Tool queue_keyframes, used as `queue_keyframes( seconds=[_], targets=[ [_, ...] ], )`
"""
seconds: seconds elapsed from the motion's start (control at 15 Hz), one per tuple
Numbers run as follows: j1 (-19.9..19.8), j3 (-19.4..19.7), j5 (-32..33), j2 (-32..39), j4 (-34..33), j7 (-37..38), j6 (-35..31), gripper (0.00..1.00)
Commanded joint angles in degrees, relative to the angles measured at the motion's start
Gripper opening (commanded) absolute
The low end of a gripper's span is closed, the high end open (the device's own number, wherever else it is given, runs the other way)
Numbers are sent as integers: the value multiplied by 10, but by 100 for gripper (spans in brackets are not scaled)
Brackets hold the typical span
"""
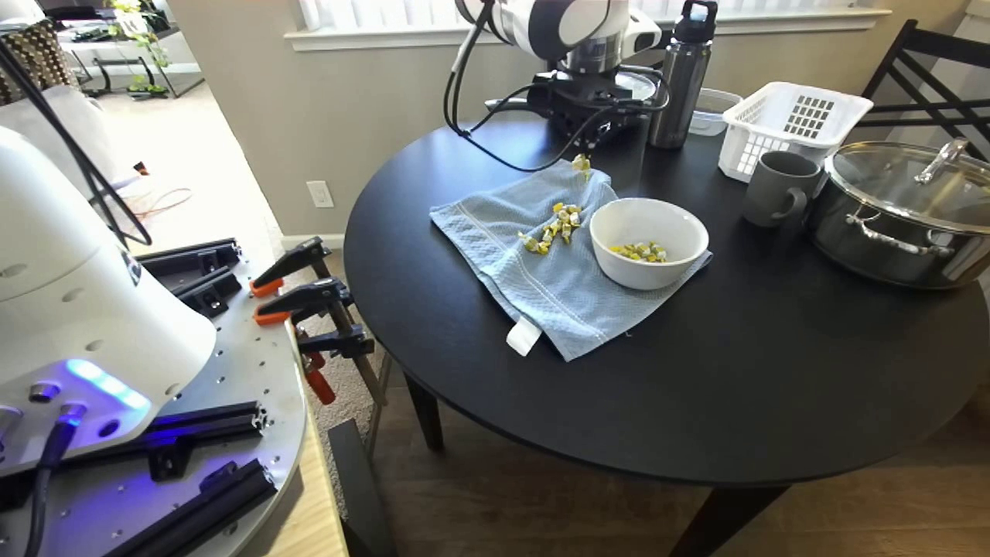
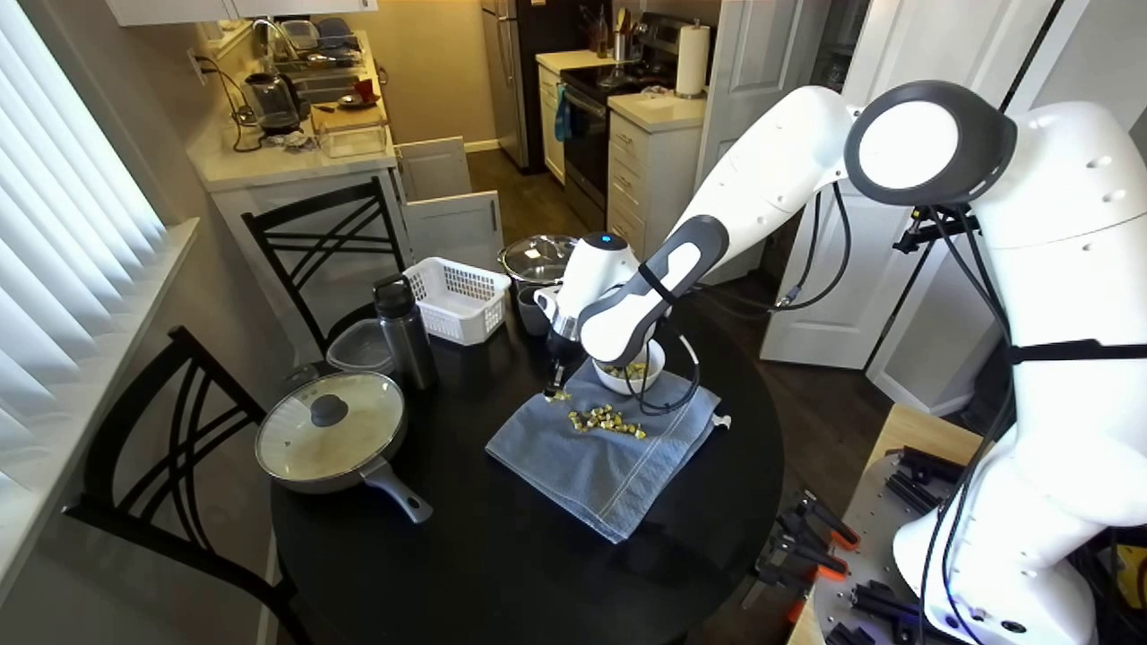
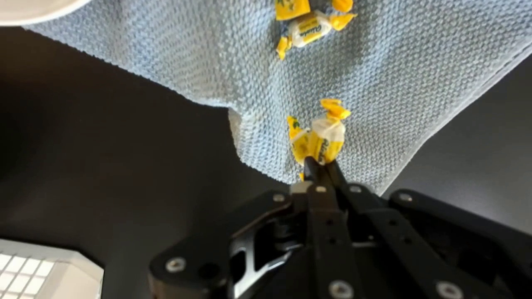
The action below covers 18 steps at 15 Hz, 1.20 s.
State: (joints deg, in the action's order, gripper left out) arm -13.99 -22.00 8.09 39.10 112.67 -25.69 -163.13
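Wrist view: seemingly two candies (image 3: 326, 139) at mid-frame, right at the tips of the gripper (image 3: 321, 164), which is clenched; whether a wrapper is pinched, I cannot tell. One towel (image 3: 374, 95) spreads behind; one bowl (image 3: 37, 10) is cut off upper left, one basket (image 3: 79, 274) lower left.

In an exterior view, one pile (image 1: 563, 219) of candies, too small to count, lies near the centre, with one bottle (image 1: 683, 89), one mug (image 1: 773, 193) and one pot (image 1: 866, 251) upper right.

In an exterior view, one pan (image 2: 336, 434) sits left; the arm (image 2: 771, 179) rises at right, bends upper right and slopes down to the centre, gripper downward.
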Motion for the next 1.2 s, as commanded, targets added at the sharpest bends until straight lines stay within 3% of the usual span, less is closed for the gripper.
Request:
queue_keyframes(
  seconds=[0.0,0.27,0.6,0.93,1.13],
  targets=[
    [-41,-36,-43,-50,46,-50,4,0],
    [-2,25,-32,-116,60,-13,61,0],
    [80,138,24,-188,72,28,124,0],
    [151,234,128,-181,67,131,161,0],
    [168,262,165,-170,70,176,179,0]
  ],
)
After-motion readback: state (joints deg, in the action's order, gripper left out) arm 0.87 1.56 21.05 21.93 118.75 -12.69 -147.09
